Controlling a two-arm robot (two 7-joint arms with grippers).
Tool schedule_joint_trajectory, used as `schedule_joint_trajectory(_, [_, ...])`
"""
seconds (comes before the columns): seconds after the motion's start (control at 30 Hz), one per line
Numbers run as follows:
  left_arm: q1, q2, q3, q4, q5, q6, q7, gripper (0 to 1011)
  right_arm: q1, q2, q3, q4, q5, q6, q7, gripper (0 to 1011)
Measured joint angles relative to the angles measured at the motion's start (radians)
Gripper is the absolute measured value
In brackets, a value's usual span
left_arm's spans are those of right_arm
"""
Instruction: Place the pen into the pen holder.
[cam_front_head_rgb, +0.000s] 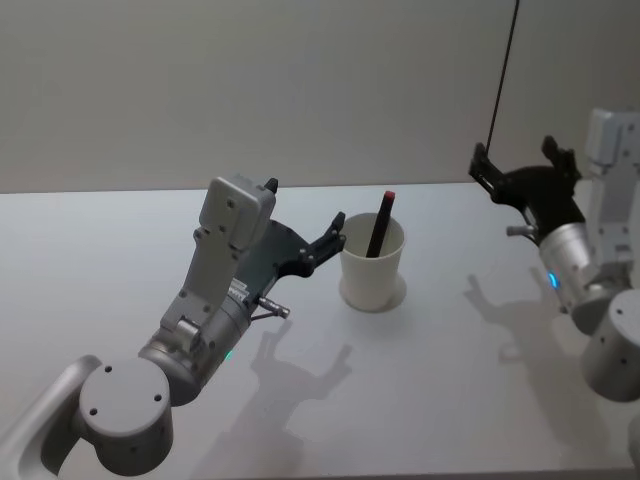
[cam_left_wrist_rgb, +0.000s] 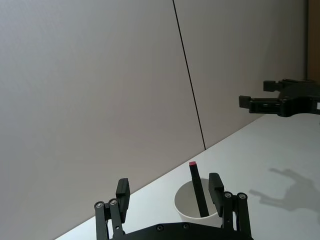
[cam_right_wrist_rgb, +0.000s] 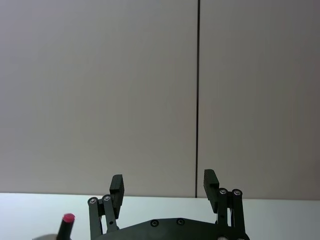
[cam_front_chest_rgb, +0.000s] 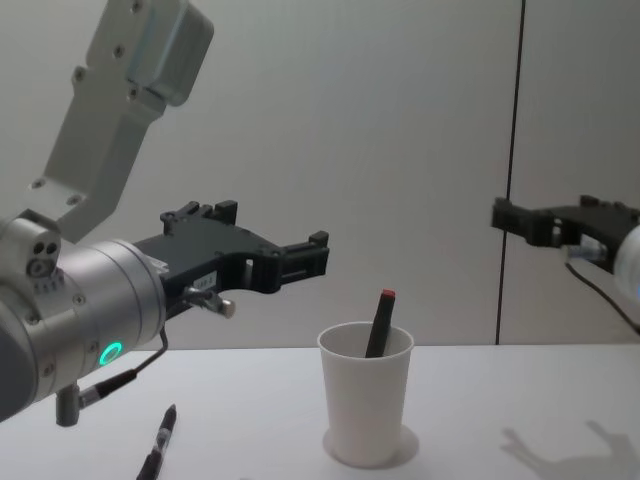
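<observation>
Leaning inside the plain white tapered paper cup (cam_front_head_rgb: 372, 272) on the pale worktop (cam_front_head_rgb: 470, 390), a slim black pen with a red top (cam_front_head_rgb: 379, 226) pokes above the rolled rim. Left gripper (cam_front_head_rgb: 331, 235) hovers just beside the cup, fingers wide, empty; right gripper (cam_front_head_rgb: 516, 160), well apart, likewise wide.

Grey arms (cam_front_head_rgb: 215, 300), black left claw (cam_left_wrist_rgb: 169, 184), black right claw (cam_right_wrist_rgb: 163, 179), teal light (cam_front_chest_rgb: 110, 352)

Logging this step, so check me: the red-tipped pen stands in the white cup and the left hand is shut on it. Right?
Not quite. The left hand is open, not shut on the pen: the left wrist view shows it spread wide, with the pen beyond it and untouched. The pen does stand in the white cup.
</observation>
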Motion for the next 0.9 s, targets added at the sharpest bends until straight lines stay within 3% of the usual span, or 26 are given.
schedule_joint_trajectory(0.37, [0.000, 0.000, 0.000, 0.000, 0.000, 0.000, 0.000, 1004, -0.049, 0.029, 0.021, -0.043, -0.001, 0.039, -0.005, 1001])
schedule_joint_trajectory(0.9, [0.000, 0.000, 0.000, 0.000, 0.000, 0.000, 0.000, 1004, -0.073, 0.043, 0.032, -0.059, -0.001, 0.058, -0.005, 1001])
